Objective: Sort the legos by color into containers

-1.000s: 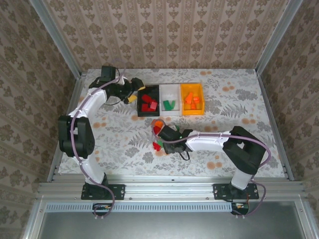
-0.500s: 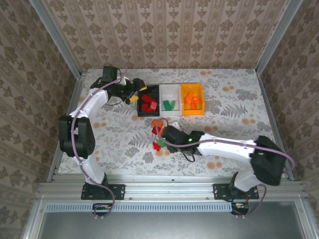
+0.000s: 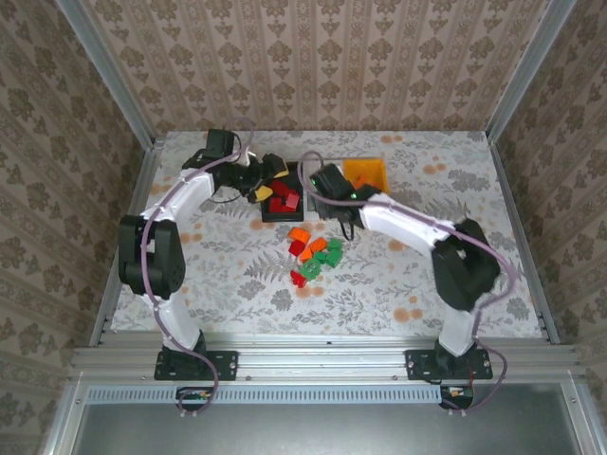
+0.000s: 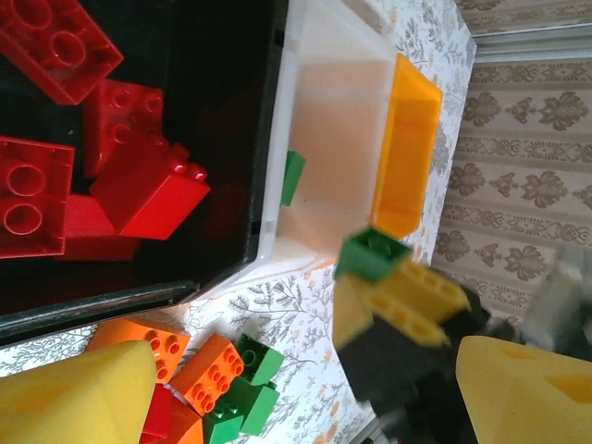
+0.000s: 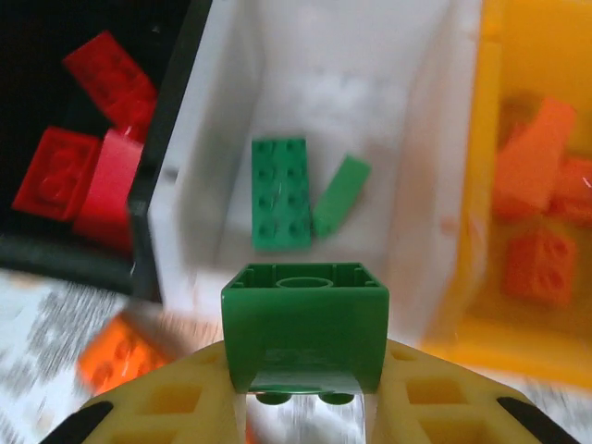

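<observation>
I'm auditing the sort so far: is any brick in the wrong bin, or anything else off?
Nothing stands out. The black bin holds red bricks, the white bin green bricks, the orange-yellow bin orange bricks; no stray colour is visible. The loose pile on the table is simply not yet sorted.

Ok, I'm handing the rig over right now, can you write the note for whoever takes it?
Left gripper: open, empty, at the black bin.
Right gripper: shut on a green brick above the white bin's near edge.
Done: red bricks in the black bin, two green bricks in the white, orange bricks in the orange-yellow bin.
To do: release the held brick, then sort the loose mixed pile.
</observation>
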`<state>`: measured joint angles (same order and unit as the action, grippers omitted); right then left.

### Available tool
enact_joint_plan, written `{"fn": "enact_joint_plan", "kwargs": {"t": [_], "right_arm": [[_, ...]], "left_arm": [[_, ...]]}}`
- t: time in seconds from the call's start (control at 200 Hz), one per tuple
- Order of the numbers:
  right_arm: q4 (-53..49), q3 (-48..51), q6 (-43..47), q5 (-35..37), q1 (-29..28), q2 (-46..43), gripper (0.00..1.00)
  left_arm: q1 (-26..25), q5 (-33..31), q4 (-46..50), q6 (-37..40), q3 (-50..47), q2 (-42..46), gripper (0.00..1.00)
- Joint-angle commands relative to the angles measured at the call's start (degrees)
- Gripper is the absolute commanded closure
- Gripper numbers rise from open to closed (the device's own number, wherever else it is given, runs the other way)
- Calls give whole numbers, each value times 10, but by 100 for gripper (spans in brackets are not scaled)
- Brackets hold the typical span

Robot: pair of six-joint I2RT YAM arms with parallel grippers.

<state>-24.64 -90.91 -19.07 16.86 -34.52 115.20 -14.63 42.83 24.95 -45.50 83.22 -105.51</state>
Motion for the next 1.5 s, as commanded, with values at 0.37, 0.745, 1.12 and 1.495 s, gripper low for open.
{"fn": "enact_joint_plan", "kwargs": {"t": [0.37,0.745,1.12,1.495], "right_arm": [[-75,-47,20,-9,9,-11,47],[-64,251,-6,-59,-81,-208,33],[-75,280,-4,-57,-100,-165,32],[-64,268,14,-57,-77,-105,39]], "left_arm": [[7,1,4,0,5,26,14],[0,16,0,-10,4,15,14],[-22,13,11,1,10,12,14],[-22,3,27,16,18,15,14]]}}
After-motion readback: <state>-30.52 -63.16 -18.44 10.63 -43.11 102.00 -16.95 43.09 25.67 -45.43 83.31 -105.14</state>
